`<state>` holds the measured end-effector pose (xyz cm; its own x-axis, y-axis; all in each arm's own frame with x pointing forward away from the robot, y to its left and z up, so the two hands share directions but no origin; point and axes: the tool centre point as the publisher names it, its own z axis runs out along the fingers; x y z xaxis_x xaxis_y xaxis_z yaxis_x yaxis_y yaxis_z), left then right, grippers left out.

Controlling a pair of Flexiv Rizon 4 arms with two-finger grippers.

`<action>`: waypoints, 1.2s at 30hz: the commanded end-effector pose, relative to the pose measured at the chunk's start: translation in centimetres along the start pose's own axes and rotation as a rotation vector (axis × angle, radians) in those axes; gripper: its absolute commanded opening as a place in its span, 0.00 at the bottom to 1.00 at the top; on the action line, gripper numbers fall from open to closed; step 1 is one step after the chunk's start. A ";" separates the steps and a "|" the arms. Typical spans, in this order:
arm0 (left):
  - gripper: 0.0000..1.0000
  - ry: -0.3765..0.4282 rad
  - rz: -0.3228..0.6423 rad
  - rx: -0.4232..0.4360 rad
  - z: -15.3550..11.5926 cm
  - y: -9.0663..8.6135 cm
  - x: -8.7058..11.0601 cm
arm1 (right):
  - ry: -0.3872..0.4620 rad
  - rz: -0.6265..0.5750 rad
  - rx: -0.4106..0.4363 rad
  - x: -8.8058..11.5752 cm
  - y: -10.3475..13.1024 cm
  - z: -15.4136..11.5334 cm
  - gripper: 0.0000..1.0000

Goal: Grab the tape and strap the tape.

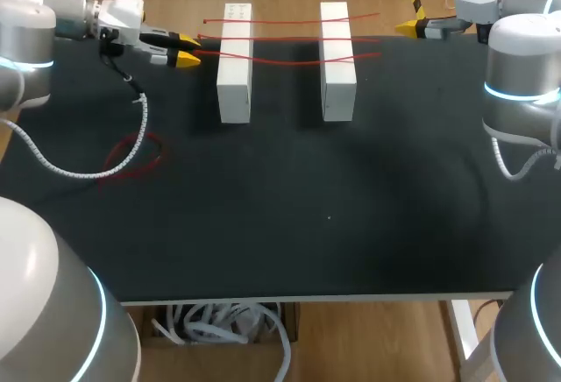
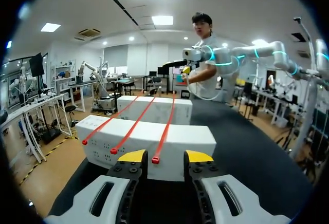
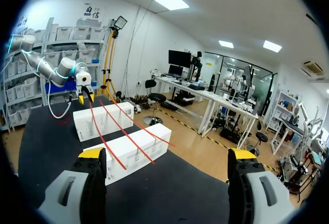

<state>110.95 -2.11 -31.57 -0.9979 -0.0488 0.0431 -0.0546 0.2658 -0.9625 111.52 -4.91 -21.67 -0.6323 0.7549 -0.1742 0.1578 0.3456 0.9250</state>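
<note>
Lying across the two white blocks (image 1: 234, 75) at the far side of the counter (image 1: 307, 207), three red tapes (image 1: 289, 40) are already spanning the gap from one block to the other, but none of them is strapped yet. The left gripper (image 1: 181, 51) is sitting just beside the left-hand block. In its own wrist view its fingers are standing apart on either side of the tape end (image 2: 155, 159) nearest the robot. Neither yellow tip is pressing on that end, so I am reading this gripper as open and holding nothing. The other two tape ends are sticking out past the block's edge, off to the side of the fingers. The right gripper (image 1: 410, 25) is hanging at the counter's far right edge, well apart from the right-hand block, with its fingers spread wide and nothing between them. It is pointing back along the tapes towards the blocks. One more red tape coil (image 1: 133, 156) is lying loose on the counter at the left, near the left arm's white cable and well away from the blocks. Going by the task, this piece is probably waiting to be picked up and laid across next. I am judging the job as far from finished, with the nearest strap still needing to be grabbed and fastened and the loose coil remaining to be strapped
</note>
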 end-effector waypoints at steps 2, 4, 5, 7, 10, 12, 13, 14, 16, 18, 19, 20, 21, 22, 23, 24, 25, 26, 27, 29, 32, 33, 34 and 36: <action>0.32 0.038 0.004 0.013 0.4 0.2 -0.4 | 0.000 0.000 0.000 0.0 0.0 -0.1 1.00; 0.31 0.039 0.008 0.020 0.5 0.1 -0.5 | 0.000 0.000 0.000 0.0 0.0 -0.1 1.00; 0.32 0.039 0.010 0.021 0.5 0.0 -0.5 | 0.000 0.000 0.000 0.0 0.0 -0.1 1.00; 0.33 0.036 0.013 0.017 0.5 0.1 -0.6 | 0.000 0.000 0.000 0.0 0.0 -0.1 1.00; 0.29 0.035 0.013 0.014 0.4 0.2 -0.7 | 0.000 0.000 0.000 0.0 0.0 -0.1 1.00; 0.28 0.033 0.013 0.014 0.4 0.2 -0.8 | 0.000 0.000 0.000 0.0 0.0 -0.1 1.00; 0.29 0.033 0.013 0.015 0.3 0.2 -0.9 | 0.000 0.000 0.000 0.0 0.0 -0.1 1.00; 0.29 0.033 0.014 0.015 0.3 0.2 -0.9 | 0.000 0.000 0.000 0.0 0.0 -0.1 1.00; 0.27 0.033 0.017 0.013 0.4 0.2 -1.0 | 0.000 0.000 0.000 0.0 0.0 -0.1 1.00; 0.23 0.030 0.017 0.012 0.4 0.3 -1.0 | 0.000 0.000 0.000 0.0 0.0 -0.1 1.00; 0.23 0.030 0.017 0.010 0.5 0.4 -1.0 | 0.000 0.000 0.000 0.0 0.0 -0.1 1.00; 0.22 0.033 0.016 0.010 0.6 0.5 -1.0 | 0.000 0.000 0.000 0.0 0.0 -0.1 1.00; 0.19 0.034 0.015 0.010 0.6 0.5 -1.0 | 0.000 0.000 0.000 0.0 0.0 -0.1 1.00; 0.18 0.036 0.014 0.009 0.6 0.5 -0.9 | 0.000 0.000 0.000 0.0 0.0 -0.1 1.00; 0.18 0.036 0.014 0.010 0.7 0.6 -0.9 | 0.000 0.000 0.000 0.0 0.0 -0.1 1.00; 0.19 0.036 0.013 0.011 0.7 0.6 -0.9 | 0.000 0.000 0.000 0.0 0.0 -0.1 1.00; 0.18 0.036 0.014 0.011 0.6 0.6 -1.0 | 0.000 0.000 0.000 0.0 0.0 -0.1 1.00; 0.18 0.035 0.014 0.011 0.6 0.6 -1.0 | 0.000 0.000 0.000 0.0 0.0 -0.1 1.00; 0.17 0.035 0.015 0.011 0.6 0.5 -1.1 | 0.000 0.000 0.000 0.0 0.0 -0.1 1.00; 0.18 0.032 0.018 0.009 0.5 0.5 -1.1 | 0.000 0.000 0.000 0.0 0.0 -0.1 1.00; 0.17 0.031 0.018 0.011 0.4 0.5 -1.2 | 0.000 0.000 0.000 0.0 0.0 -0.1 1.00; 0.15 0.033 0.019 0.011 0.4 0.5 -1.3 | 0.000 0.000 0.000 0.0 0.0 -0.1 1.00; 0.13 0.033 0.019 0.010 0.4 0.5 -1.3 | 0.000 0.000 0.000 0.0 0.0 -0.1 1.00; 0.14 0.031 0.021 0.008 0.3 0.5 -1.3 | 0.000 0.000 0.000 0.0 0.0 -0.1 1.00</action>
<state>111.88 -2.35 -32.04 -0.9993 -0.0229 0.0299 -0.0349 0.2616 -0.9646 111.52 -4.91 -21.66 -0.6323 0.7549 -0.1742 0.1577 0.3456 0.9250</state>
